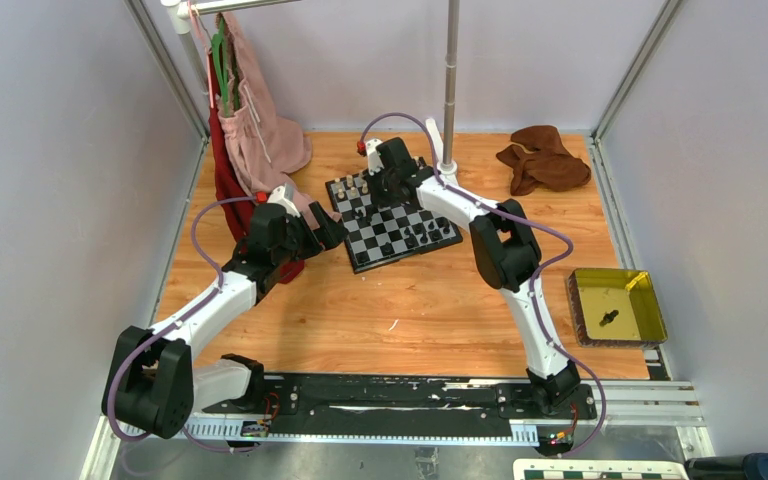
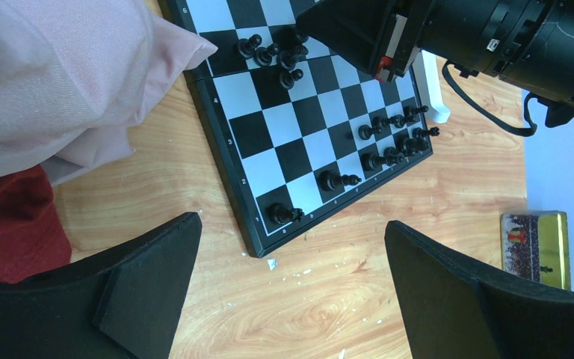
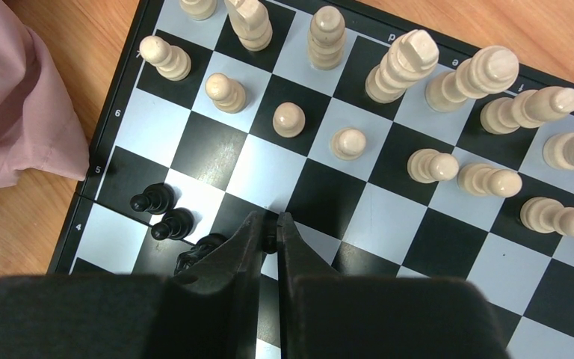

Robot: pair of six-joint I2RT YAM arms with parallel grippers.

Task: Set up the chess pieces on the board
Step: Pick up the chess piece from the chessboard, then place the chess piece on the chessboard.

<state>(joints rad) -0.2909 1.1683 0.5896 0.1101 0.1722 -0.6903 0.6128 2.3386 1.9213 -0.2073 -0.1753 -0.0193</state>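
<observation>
Black piece (image 3: 269, 241), probably light and slick: my right gripper (image 3: 273, 218) is pinching its head at lower centre; left gripper (image 2: 291, 228) is hanging spread.

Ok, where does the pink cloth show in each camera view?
Top external: pink cloth hangs upper left, beside the board.
Left wrist: upper left, reaching the board's edge.
Right wrist: left edge, beside the board.
Shared landmark: the board's cloth-side border.
</observation>
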